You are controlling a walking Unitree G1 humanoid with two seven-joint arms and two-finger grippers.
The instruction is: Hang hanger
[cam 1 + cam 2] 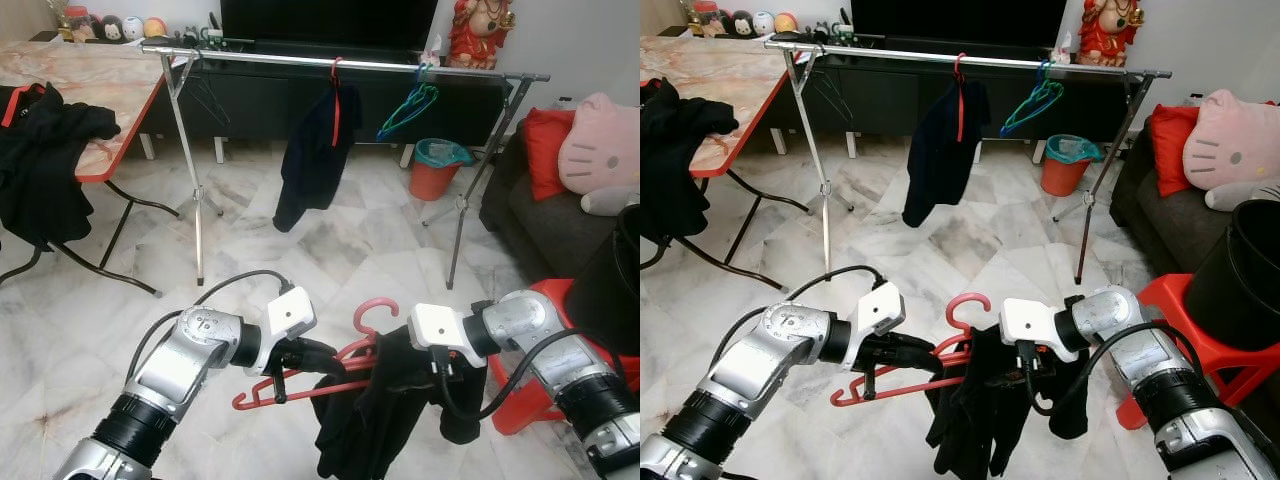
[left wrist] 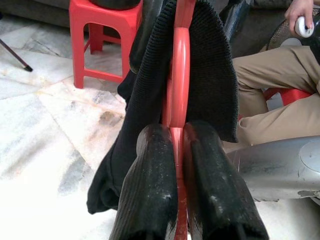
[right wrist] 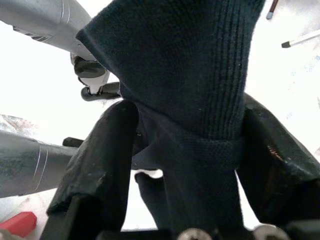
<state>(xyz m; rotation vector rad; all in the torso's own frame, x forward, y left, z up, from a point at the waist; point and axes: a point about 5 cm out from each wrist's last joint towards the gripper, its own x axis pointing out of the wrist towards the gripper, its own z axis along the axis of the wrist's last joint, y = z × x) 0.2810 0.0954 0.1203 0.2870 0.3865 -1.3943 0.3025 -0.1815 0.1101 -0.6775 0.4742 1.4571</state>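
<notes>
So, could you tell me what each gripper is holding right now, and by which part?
The left gripper is shut on the red hanger, clamping its bar. The right gripper is open around the dark garment draped over that hanger.

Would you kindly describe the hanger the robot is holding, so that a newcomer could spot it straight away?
Start at the long metal clothes rail across the room, then drop to the floor in front, between the two silver arms. There the left end effector grips a red hanger with a dark garment draped on it. Unlike the rail's hangers, it is not hooked on anything.
</notes>
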